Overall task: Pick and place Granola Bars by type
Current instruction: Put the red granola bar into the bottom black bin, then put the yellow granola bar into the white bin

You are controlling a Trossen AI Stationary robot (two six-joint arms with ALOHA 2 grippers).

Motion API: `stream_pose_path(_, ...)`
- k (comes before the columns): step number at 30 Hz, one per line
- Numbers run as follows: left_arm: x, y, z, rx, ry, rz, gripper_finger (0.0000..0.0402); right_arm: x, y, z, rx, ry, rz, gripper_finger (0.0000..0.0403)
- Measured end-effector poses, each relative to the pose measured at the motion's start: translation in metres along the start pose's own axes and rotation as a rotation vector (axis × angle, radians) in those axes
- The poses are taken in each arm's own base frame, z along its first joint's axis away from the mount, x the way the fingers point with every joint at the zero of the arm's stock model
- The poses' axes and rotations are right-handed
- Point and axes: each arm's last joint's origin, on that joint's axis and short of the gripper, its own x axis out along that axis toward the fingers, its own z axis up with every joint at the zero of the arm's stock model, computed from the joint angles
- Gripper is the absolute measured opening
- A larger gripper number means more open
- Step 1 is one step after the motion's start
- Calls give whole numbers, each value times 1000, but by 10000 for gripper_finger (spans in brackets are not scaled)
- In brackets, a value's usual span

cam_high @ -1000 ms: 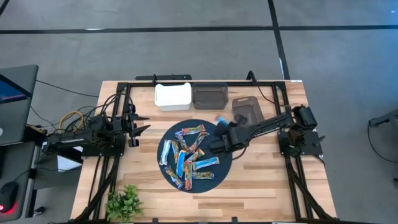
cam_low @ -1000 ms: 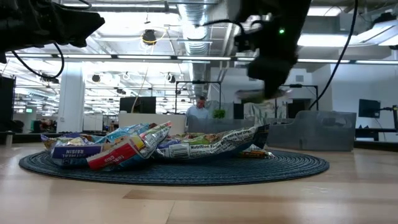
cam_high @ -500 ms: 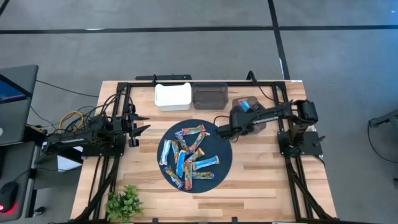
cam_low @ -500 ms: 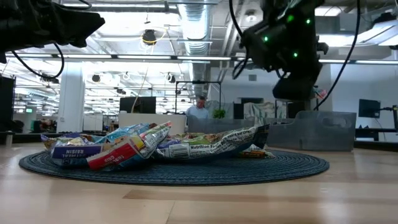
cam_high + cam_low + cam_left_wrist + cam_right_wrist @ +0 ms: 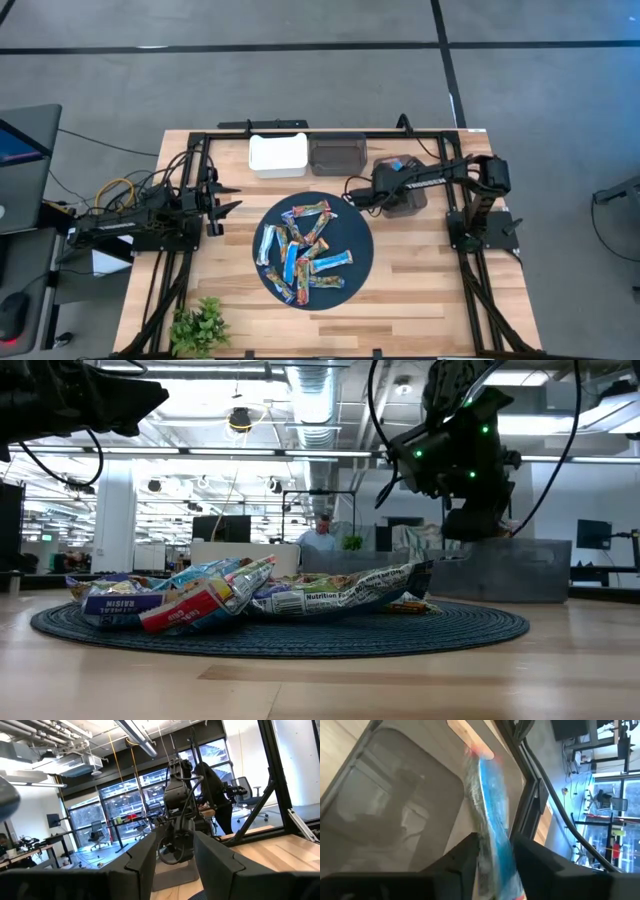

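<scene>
Several granola bars (image 5: 305, 250) in blue, orange-red and brown-green wrappers lie heaped on a dark round mat (image 5: 355, 270); the low view shows the heap of bars (image 5: 230, 595) from the side. My right gripper (image 5: 392, 176) hangs over the grey bin (image 5: 408, 198) at the table's far right and is opening to release one blue bar (image 5: 487, 795). In the low view the right gripper (image 5: 475, 525) is just above that grey bin (image 5: 525, 575). My left gripper (image 5: 226, 206) waits open at the left of the mat. My right gripper is letting go of the blue bar between its two fingers (image 5: 462, 857) at one end of the wrapper (image 5: 492, 847). The fingers come from above. The bar is lifted clear and reaches forward past the fingertips over the grey bin's inside (image 5: 395, 805).
A white bin (image 5: 277, 155) and a dark bin (image 5: 337, 153) stand along the far edge beside the grey one. A black frame (image 5: 330, 133) borders the table. A small green plant (image 5: 200, 325) sits at the near left corner. People show in the room beyond.
My right gripper has carried the blue bar from above the mat's right edge toward the far right, to over the grey bin, turning as it went, and has come lower there. The heap on the mat has stayed as it was.
</scene>
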Motion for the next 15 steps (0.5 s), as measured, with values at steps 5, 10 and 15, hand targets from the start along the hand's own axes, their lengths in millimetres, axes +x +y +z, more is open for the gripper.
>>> stream_pose_path(5,0,0,0,0,0,0,126,-4,3,-3,-13,-18,-1,184)
stream_pose_path(10,0,0,0,0,0,0,126,-16,3,-7,-22,-76,0,227)
stream_pose_path(15,0,0,0,2,1,2,125,-44,-18,-19,53,-206,4,236)
